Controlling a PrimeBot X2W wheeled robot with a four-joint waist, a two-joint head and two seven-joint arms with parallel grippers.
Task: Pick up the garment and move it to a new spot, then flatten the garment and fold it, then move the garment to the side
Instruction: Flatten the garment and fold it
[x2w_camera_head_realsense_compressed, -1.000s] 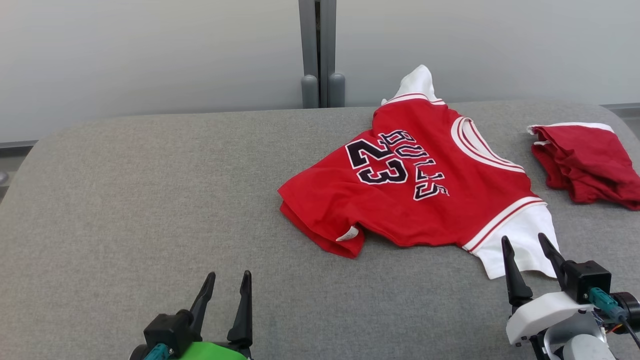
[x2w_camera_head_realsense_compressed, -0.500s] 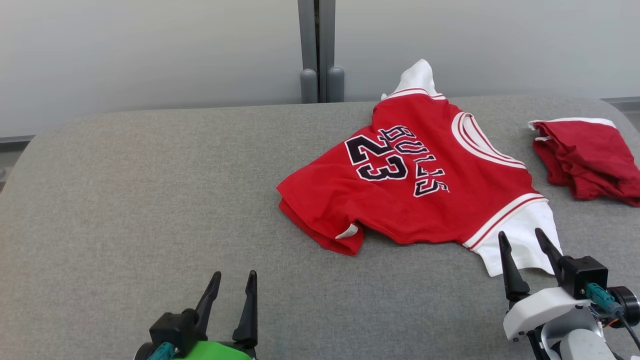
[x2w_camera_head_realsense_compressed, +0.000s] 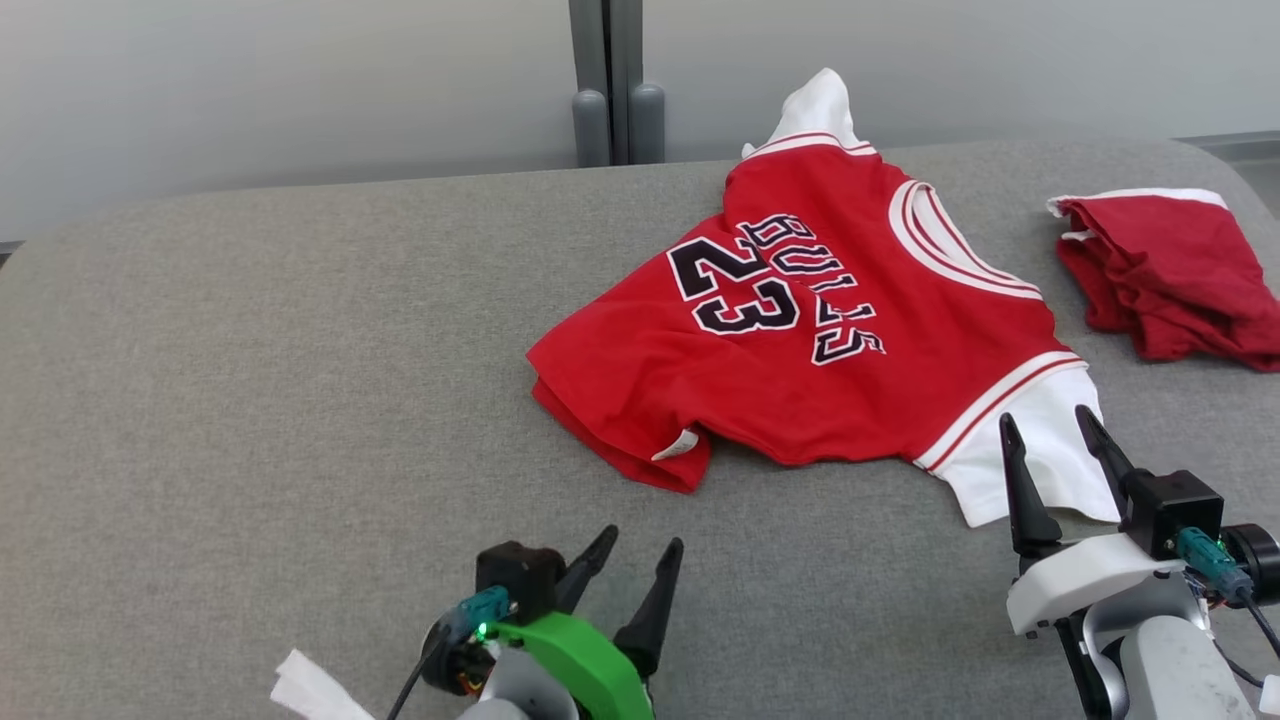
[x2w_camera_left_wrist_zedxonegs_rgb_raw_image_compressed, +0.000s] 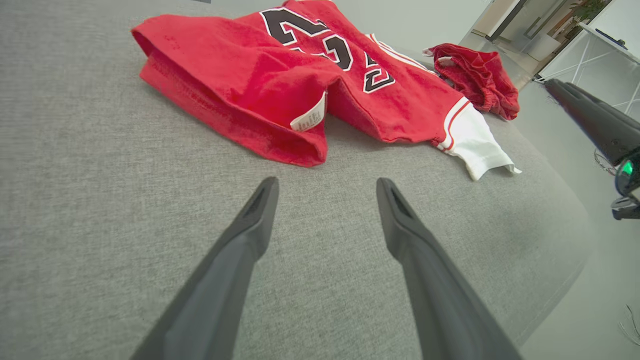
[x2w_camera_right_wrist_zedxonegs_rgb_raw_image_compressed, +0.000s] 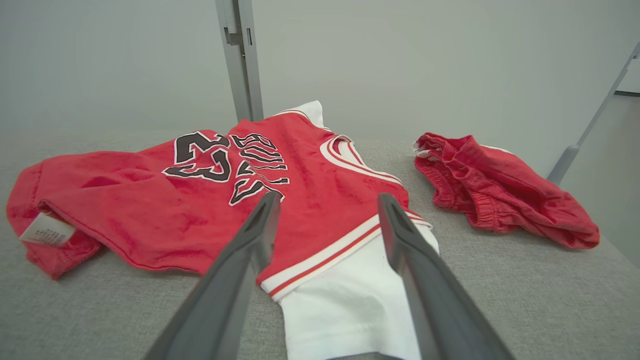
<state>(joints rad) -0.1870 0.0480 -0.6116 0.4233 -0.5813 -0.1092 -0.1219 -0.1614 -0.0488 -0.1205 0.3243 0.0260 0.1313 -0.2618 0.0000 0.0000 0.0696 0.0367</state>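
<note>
Jersey (x2w_camera_head_realsense_compressed: 800, 330) rumpled on surface (x2w_camera_head_realsense_compressed: 250, 400), red shorts (x2w_camera_head_realsense_compressed: 1165, 275) just right of it. Left end effector (x2w_camera_head_realsense_compressed: 645, 537) open near hem, right end effector (x2w_camera_head_realsense_compressed: 1043, 415) open by sleeve.

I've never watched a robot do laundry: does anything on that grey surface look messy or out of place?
Yes. The red jersey lies askew, its hem bunched and turned up so the white label shows. Beside it, apart, a second red garment sits crumpled.
</note>
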